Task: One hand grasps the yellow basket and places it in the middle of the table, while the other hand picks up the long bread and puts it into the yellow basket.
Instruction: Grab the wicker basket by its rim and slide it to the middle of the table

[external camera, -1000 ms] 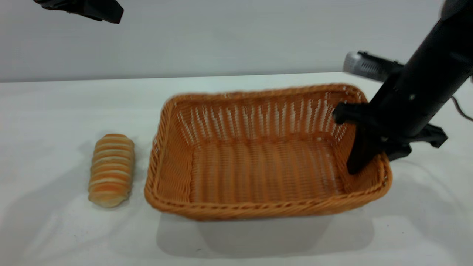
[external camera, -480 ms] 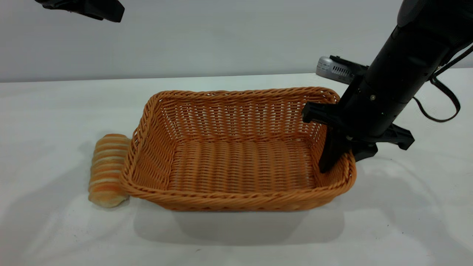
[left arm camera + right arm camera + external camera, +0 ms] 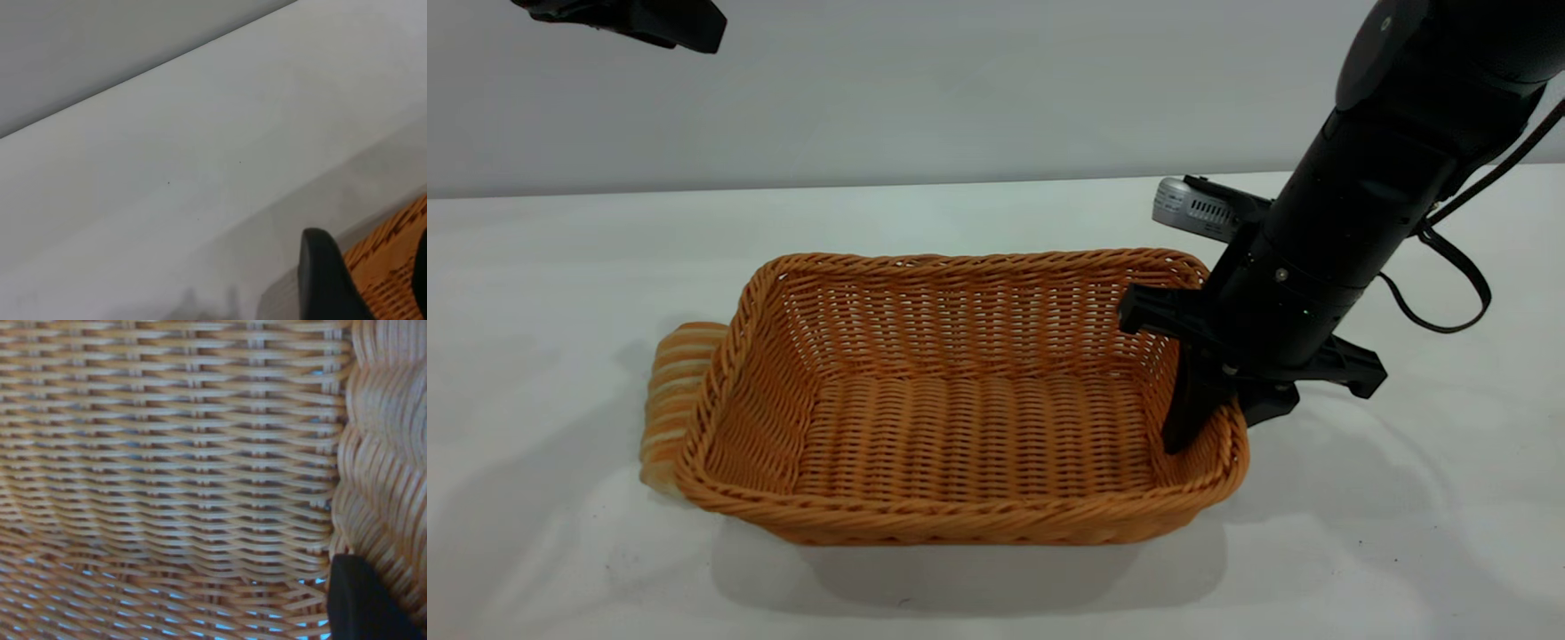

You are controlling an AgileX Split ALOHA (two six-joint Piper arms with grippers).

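Clamping the orange wicker basket's (image 3: 960,418) right wall, the right gripper (image 3: 1209,404) risks shoving the striped golden loaf (image 3: 671,391), which is pressed by the left rim; the left gripper hangs high, empty.

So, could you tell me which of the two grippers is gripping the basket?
The right gripper, clamped over the yellow basket's right-hand rim; the left gripper hangs high, touching nothing.
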